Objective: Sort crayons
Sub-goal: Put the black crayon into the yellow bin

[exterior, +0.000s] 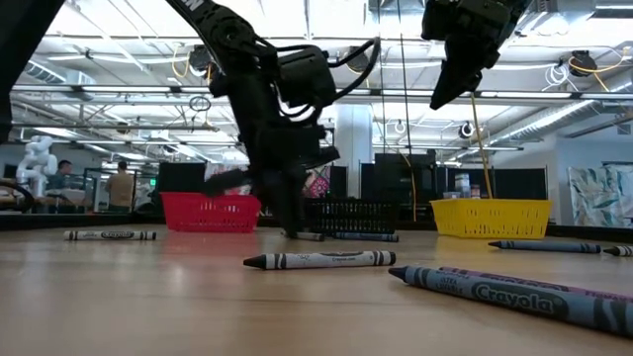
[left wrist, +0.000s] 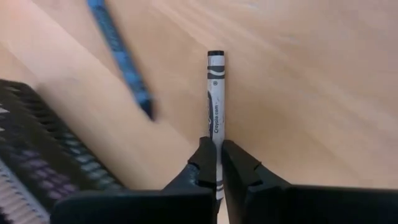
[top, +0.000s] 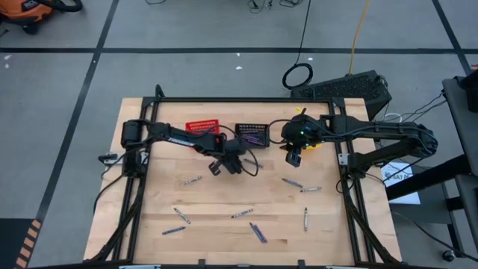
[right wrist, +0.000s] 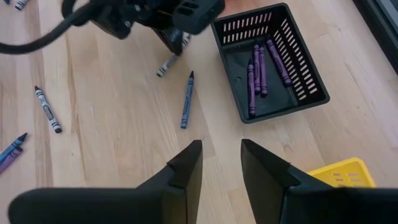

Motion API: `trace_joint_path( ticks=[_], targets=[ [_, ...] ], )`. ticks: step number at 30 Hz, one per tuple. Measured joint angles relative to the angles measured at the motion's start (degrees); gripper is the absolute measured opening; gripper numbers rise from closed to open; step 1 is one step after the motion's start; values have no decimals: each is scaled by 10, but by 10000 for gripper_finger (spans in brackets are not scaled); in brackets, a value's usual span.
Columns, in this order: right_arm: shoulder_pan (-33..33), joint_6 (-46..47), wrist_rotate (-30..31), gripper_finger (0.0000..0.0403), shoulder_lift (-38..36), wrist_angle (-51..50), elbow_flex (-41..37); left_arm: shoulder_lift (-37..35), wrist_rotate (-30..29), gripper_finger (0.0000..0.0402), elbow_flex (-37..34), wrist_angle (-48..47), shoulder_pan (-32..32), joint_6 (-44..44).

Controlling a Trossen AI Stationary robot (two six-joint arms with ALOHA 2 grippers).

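Your baskets sit in a row along the table's (top: 149,224) far edge: red basket (top: 202,125), black basket (top: 252,133) with purple crayons (right wrist: 260,71) inside, and yellow basket (right wrist: 339,173), mostly hidden under the right arm in the high view. The near half of the board is open wood dotted with loose crayons (top: 240,214), two of them side by side.

Your left gripper (left wrist: 217,163) reaches down just in front of the black basket, fingers clenched on a grey crayon (left wrist: 215,93); it seems to lie on the wood, though contact is hard to judge. A blue crayon (right wrist: 186,101) lies just beside it.

Your right gripper (right wrist: 221,163) hangs above the table near the yellow basket, fingers parted, holding nothing.
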Motion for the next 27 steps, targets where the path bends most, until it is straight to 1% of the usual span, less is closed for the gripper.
trace_joint_path(
  ticks=[3, 8, 13, 16, 23, 25, 27],
  targets=[
    [0, 0, 0, 98, 0, 0, 0, -28, 8, 2, 1, -16, -1, -21],
    [0, 9, 2, 98, 0, 3, 0, -83, 14, 2, 4, 0, 10, -67],
    [5, 30, -15, 98, 0, 3, 0, -126, 69, 2, 4, 22, 32, -128],
    [22, 30, -32, 98, 0, 3, 0, -143, 96, 1, 5, 32, 46, -151],
    [74, 37, -30, 98, 0, 18, 0, -157, 151, 1, 5, 96, 64, -177],
    [91, 42, -19, 98, 0, 40, 0, -157, 166, 0, 5, 110, 67, -177],
    [109, 42, 8, 98, 0, 59, 0, -157, 178, 0, 5, 132, 67, -178]
  ],
)
